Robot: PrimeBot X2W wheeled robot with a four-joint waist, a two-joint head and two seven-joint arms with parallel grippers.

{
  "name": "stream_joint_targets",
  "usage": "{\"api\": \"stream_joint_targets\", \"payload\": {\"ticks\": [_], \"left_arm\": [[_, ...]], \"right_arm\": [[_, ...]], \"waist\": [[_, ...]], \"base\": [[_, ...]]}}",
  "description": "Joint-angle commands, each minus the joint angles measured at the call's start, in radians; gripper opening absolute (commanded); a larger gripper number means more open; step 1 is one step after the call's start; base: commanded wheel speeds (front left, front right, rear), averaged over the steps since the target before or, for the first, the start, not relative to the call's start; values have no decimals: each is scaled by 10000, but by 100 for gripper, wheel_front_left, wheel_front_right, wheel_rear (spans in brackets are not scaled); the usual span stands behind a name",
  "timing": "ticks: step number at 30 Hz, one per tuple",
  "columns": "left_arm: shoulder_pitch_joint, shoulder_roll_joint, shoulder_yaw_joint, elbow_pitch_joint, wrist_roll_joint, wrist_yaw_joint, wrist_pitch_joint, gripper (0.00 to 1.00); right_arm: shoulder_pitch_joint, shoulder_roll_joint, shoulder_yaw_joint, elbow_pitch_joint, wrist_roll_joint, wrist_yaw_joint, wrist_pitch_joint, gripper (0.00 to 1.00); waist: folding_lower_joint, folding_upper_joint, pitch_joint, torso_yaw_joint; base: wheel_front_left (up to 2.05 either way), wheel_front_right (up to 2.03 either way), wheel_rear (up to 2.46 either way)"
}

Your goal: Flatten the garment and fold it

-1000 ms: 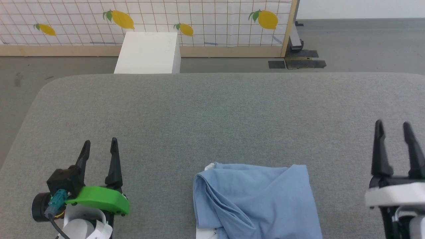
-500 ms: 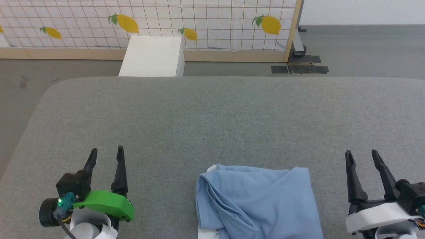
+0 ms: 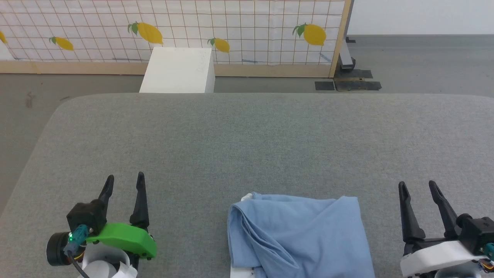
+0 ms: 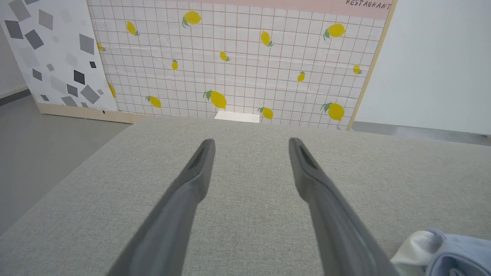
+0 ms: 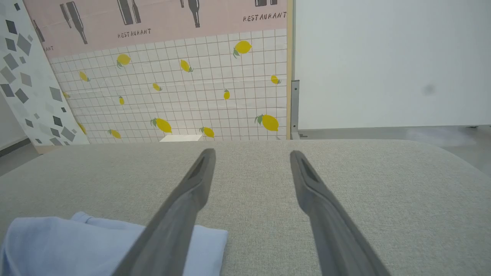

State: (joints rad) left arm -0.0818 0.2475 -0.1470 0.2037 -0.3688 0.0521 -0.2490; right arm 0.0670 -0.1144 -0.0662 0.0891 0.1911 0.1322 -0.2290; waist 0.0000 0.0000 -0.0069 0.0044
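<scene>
Because the garment [image 3: 297,235] ran off the bottom edge of my head view, I could see only its far part. It was light blue cloth doubled over itself, with loose creases down its left side. It lay on the grey counter [image 3: 247,139] at the near side, between the two arms. A sliver of white cloth [image 3: 247,197] showed at its far left corner, and I could not tell whether that was the collar. Another white patch [image 3: 240,272] under its near left edge was cut off too short to identify.

The left end effector [image 3: 125,176] stood well apart to the garment's left, its fingers spread with only bare counter between them. The right end effector [image 3: 417,184] stood well apart to the garment's right, spread the same way and holding nothing. In my right wrist view, one dark finger [image 5: 180,214] covered part of the blue cloth.

Beyond the counter, its far edge hid the base of a white box [image 3: 177,69], which stood before a lemon-print panel [image 3: 247,27].
</scene>
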Motion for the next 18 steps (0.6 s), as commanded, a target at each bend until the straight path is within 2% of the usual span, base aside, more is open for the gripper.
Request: {"api": "stream_joint_targets", "payload": {"ticks": [1, 18], "left_arm": [[148, -1, -20, 22, -87, -40, -15, 100], [180, 85, -73, -20, -226, 1, -20, 100]], "right_arm": [[122, 45, -24, 19, -61, -15, -12, 100], [-4, 133, -95, 140, -100, -15, 32, 100]], "waist": [[0, 0, 0, -2], [0, 0, 135, -10]], "base": [[0, 0, 0], [0, 0, 0]]}}
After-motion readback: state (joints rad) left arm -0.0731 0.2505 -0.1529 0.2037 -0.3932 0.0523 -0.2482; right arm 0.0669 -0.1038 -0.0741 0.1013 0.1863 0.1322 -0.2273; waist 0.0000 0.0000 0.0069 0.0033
